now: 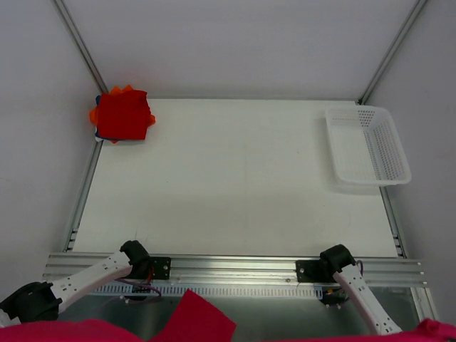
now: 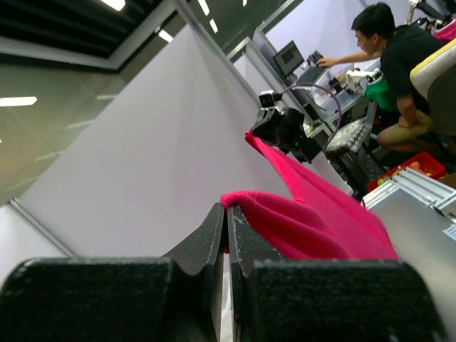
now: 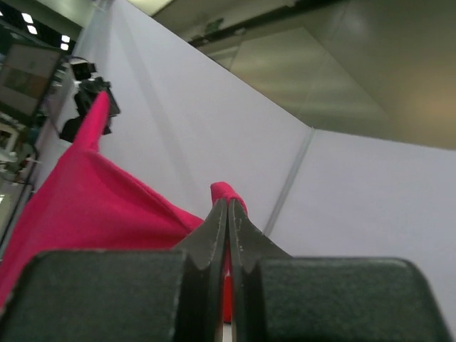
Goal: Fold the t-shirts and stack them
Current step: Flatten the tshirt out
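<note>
A crimson-pink t-shirt (image 1: 199, 317) hangs along the bottom edge of the top view, over the arm bases. My left gripper (image 2: 228, 214) is shut on one edge of it (image 2: 313, 221). My right gripper (image 3: 228, 206) is shut on another edge of it (image 3: 92, 206). The cloth sags between the two grippers, held up in the air. Both grippers' fingertips are out of the top view. A stack of folded t-shirts (image 1: 122, 114), bright red on top with an orange edge (image 1: 94, 114) and a blue edge (image 1: 100, 135) below, lies at the table's far left corner.
A white perforated basket (image 1: 367, 146) stands at the far right of the white table (image 1: 235, 178). Metal rails frame the table's sides. Grey walls enclose it. A person sits at a desk (image 2: 399, 64) beyond the cell.
</note>
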Available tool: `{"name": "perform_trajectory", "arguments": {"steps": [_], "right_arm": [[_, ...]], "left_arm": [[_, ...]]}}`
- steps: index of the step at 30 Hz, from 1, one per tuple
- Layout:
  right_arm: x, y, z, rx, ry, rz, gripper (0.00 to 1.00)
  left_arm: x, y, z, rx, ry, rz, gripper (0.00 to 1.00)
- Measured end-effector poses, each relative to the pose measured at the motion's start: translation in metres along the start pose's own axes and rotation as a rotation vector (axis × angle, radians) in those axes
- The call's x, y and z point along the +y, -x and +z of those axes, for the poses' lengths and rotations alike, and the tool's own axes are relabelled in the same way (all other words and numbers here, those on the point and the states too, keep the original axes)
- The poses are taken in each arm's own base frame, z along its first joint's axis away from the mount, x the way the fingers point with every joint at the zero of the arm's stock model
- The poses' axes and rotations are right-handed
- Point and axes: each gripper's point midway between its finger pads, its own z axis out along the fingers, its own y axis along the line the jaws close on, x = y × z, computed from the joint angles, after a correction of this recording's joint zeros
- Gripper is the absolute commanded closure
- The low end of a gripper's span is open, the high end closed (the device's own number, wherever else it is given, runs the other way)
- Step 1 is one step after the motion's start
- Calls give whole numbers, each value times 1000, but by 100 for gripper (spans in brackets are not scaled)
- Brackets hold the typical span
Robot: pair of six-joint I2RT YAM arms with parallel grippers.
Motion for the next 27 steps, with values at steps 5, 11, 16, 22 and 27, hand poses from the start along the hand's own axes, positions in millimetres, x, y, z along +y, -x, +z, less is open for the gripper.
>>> {"name": "perform_trajectory", "arguments": {"steps": [5, 11, 16, 22, 27], "right_arm": [[-56, -70, 6, 142, -202, 21, 100], [-128, -229, -12, 479, -465, 119, 100], [-153, -354, -49, 756, -596, 203, 100], [-173, -446, -92, 1013, -736, 231, 100], [-212, -487, -103, 1102, -867, 136, 100]], "left_arm": [[43, -60, 15, 99, 89, -71, 100], [128, -238, 22, 436, 336, -253, 100], [155, -410, -9, 794, 494, -398, 100], [146, -552, -100, 1113, 690, -504, 100], [175, -623, -185, 1199, 922, -609, 100]]}}
